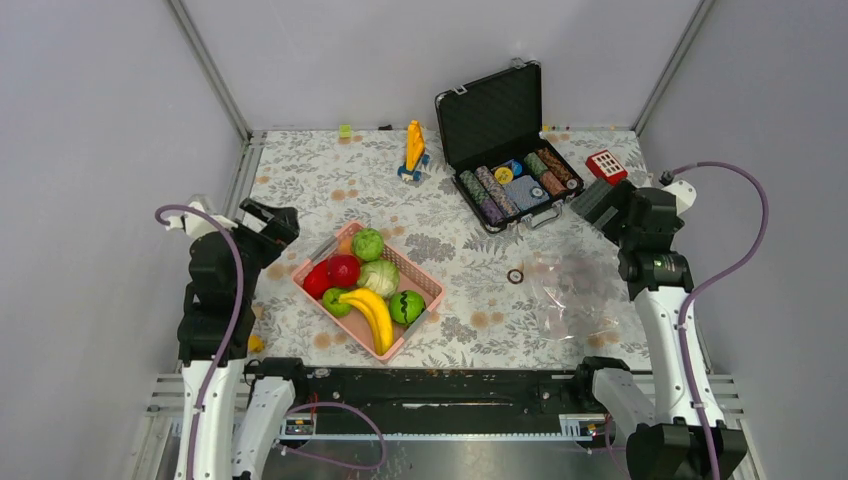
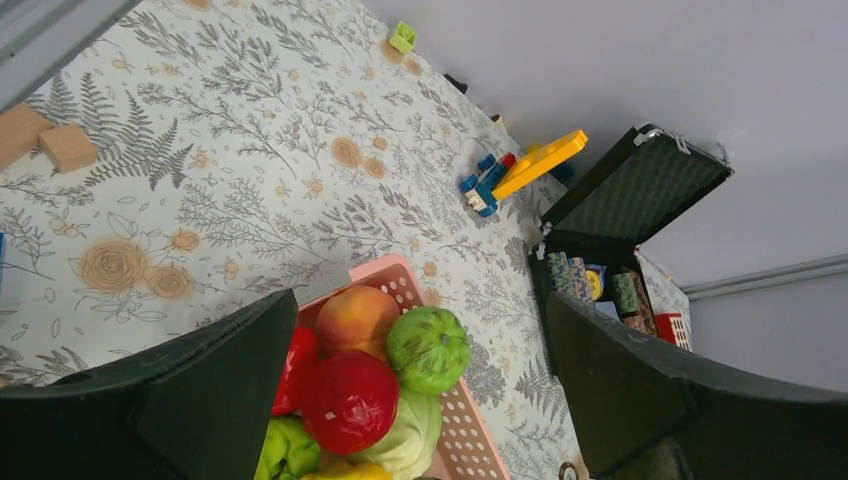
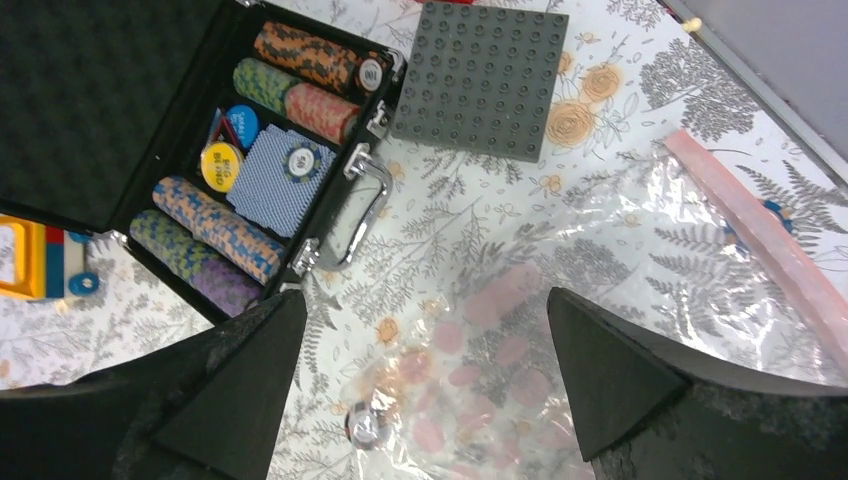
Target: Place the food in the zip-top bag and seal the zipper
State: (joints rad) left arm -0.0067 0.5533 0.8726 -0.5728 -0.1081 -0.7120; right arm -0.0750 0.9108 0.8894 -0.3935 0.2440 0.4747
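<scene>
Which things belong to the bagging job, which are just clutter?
Job: yellow plastic banana bunch, red toy apple, pale green toy cabbage, clear zip-top bag, pinkish zipper strip.
Clutter: pink slotted basket, black poker-chip case, yellow toy vehicle, grey studded baseplate.

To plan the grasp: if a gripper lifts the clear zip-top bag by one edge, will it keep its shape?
Probably not: the zip-top bag lies flat and wrinkled, so it would likely sag and fold. Its glossy film may slide rather than lift when pushed. The pink zipper looks thicker than the film, so it is perhaps the firmest place to pinch.
</scene>
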